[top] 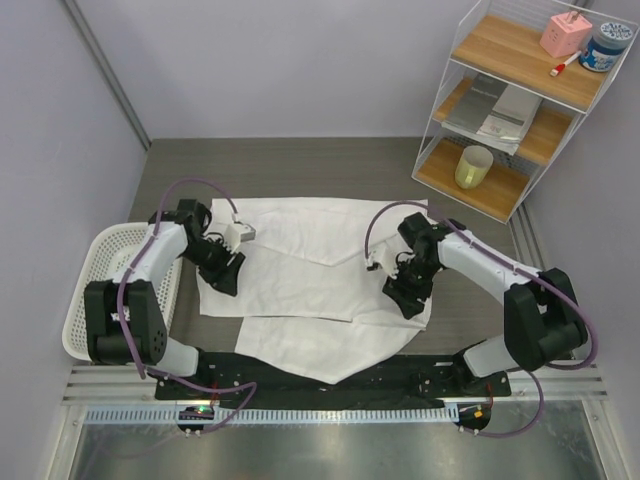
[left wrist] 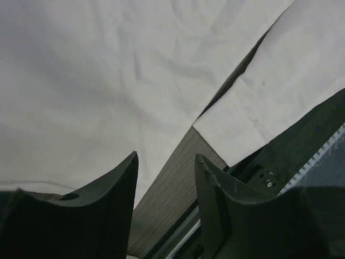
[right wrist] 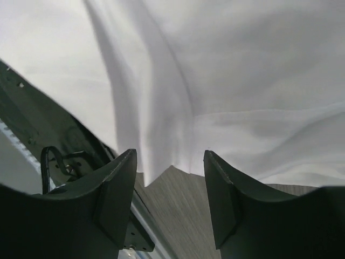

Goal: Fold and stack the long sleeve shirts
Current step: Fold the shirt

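One long sleeve shirt (top: 310, 270) lies spread on the grey table, white and partly folded, its lower point draped over the black base plate. My left gripper (top: 226, 278) hovers at the cloth's left edge. In the left wrist view that gripper (left wrist: 166, 159) is open, with bare table between the jaws and the white cloth (left wrist: 108, 81) beyond. My right gripper (top: 404, 298) sits at the shirt's right edge. The right wrist view shows this gripper (right wrist: 170, 156) open too, with the wrinkled cloth edge (right wrist: 215, 81) just ahead of the tips and nothing held.
A white perforated basket (top: 100, 262) stands at the left table edge beside the left arm. At the back right, a wire shelf (top: 520, 100) carries a yellow cup (top: 473, 167), flat booklets (top: 495, 110), a pink box (top: 565, 35) and a jar (top: 606, 45).
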`<state>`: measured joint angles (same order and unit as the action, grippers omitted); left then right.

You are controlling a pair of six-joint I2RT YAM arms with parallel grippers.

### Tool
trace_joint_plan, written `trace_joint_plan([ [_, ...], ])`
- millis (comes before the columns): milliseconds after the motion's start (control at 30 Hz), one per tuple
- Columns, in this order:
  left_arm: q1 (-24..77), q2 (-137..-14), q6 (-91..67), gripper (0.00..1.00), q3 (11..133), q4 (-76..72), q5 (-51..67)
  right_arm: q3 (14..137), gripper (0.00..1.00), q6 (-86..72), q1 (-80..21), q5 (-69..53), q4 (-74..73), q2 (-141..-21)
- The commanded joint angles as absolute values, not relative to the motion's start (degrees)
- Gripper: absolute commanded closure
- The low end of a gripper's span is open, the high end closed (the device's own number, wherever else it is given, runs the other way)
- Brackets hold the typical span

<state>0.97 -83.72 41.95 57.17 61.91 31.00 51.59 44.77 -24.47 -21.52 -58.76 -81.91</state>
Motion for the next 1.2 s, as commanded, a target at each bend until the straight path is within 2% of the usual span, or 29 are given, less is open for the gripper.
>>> trace_joint_plan([
  [0,0.26,-84.37,37.98,0.52,60.11,57.05,27.52,57.02,0.42,41.58,-16.81,-18.98,-51.86,-88.82],
  [133,0.26,-87.79,32.36,0.52,62.31,50.73,25.32,66.77,0.43,39.29,-10.2,-18.38,-51.16,-97.61],
  [367,0.26,-97.02,25.93,0.55,63.98,43.43,20.05,72.59,0.52,35.95,-9.67,-10.29,-45.44,-107.74],
  [567,0.26,-107.12,22.5,0.56,69.5,39.9,17.14,78.22,0.53,33.84,-8.79,-5.01,-42.36,-114.42],
  [633,0.18,-108.63,22.06,0.56,71.27,39.72,17.49,80.06,0.52,33.58,-8.44,-4.66,-42.36,-114.78],
  [767,0.26,-109.51,21.97,0.55,74.61,41.04,17.93,81.56,0.41,33.84,-7.91,-3.78,-42.89,-112.16],
  [933,0.26,-106.18,22.67,0.55,76.99,43.94,18.89,84.63,0.37,35.24,-7.03,-5.18,-46.92,-106.45],
  [1167,0.26,-98.88,23.47,0.53,78.4,49.21,30.13,92.36,0.34,36.65,-7.29,-25.47,-59.84,-101.34],
])
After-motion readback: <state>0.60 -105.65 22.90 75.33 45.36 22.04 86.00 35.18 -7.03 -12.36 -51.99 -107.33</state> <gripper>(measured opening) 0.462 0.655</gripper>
